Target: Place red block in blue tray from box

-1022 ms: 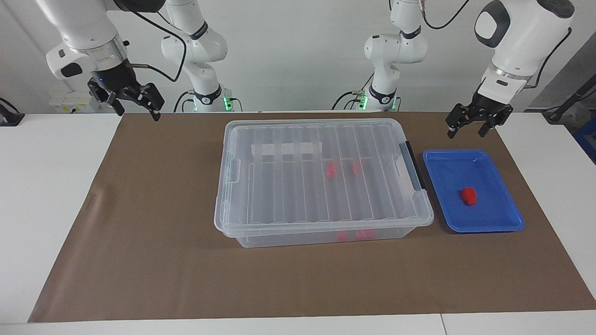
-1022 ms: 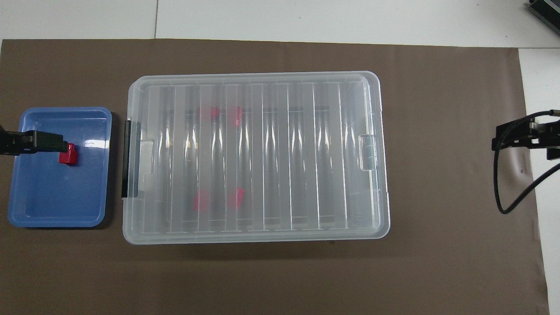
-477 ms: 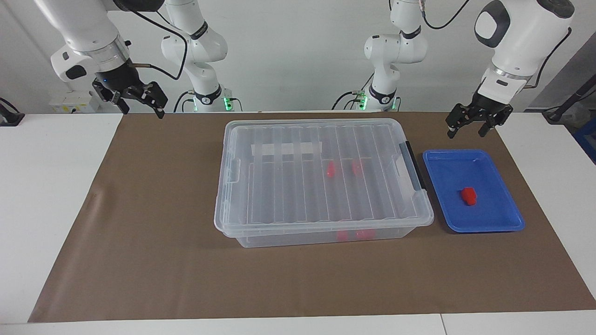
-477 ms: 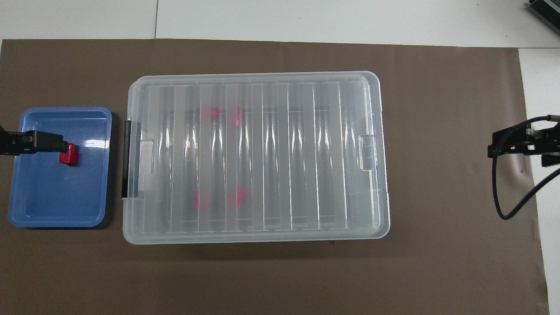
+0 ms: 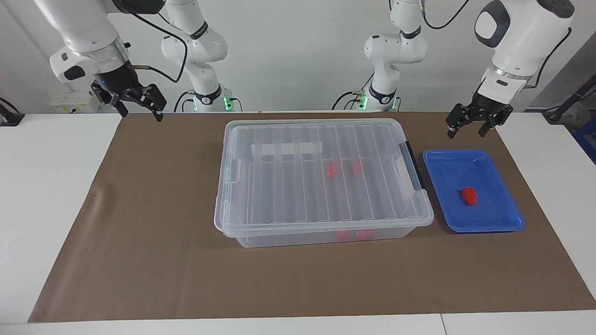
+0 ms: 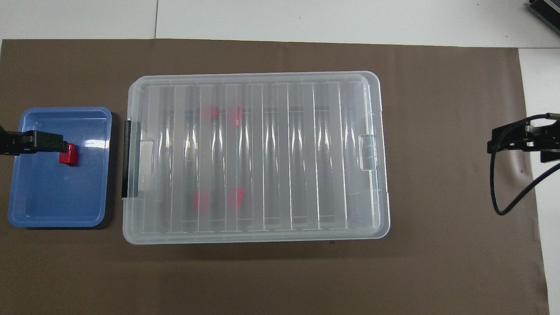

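overhead view: brown paper mat [image 6: 280, 275] under the box [image 6: 256, 155], clear, ribbed lid shut, four red blocks [image 6: 218, 199] blurred inside. beside its black latch [image 6: 127, 159], the glossy blue tray [image 6: 30, 210] holds the red block [image 6: 68, 155]. left gripper [image 5: 471, 125] and right gripper [image 5: 135, 104] hang released, empty.

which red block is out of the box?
The red block lying in the blue tray, beside the box at the left arm's end. The other red blocks sit under the closed lid.

A brown mat [image 5: 153, 260] covers the white counter [image 5: 51, 186]; on the mat sit the box [image 5: 321, 181] and, just beside it, the blue tray [image 5: 493, 163].
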You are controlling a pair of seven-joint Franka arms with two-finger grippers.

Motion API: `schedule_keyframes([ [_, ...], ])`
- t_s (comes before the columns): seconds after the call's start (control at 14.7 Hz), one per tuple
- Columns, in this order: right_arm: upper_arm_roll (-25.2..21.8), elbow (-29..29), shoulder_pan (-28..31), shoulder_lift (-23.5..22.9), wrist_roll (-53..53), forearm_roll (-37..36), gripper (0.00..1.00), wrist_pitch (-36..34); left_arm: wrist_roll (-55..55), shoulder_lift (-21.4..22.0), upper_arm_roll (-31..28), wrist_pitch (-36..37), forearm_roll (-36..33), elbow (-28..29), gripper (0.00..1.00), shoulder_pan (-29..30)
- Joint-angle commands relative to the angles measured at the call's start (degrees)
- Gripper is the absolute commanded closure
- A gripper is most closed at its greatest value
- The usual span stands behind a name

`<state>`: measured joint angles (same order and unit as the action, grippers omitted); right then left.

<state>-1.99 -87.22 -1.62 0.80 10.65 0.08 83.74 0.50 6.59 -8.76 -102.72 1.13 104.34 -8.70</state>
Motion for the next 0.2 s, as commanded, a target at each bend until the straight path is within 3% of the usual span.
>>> schedule_keyframes([
  [0.0, 0.4, -2.8, 0.7, 2.0, -1.9, -0.6, 0.00, 1.5, -0.5, 1.5, -0.6, 0.4, 0.5, 1.4, 0.00, -0.4],
  [0.14, 0.4, -2.9, 0.8, 2.0, -1.8, -0.6, 0.00, 1.6, -0.5, 1.5, -0.6, 0.4, 0.5, 1.3, 0.00, -0.4],
])
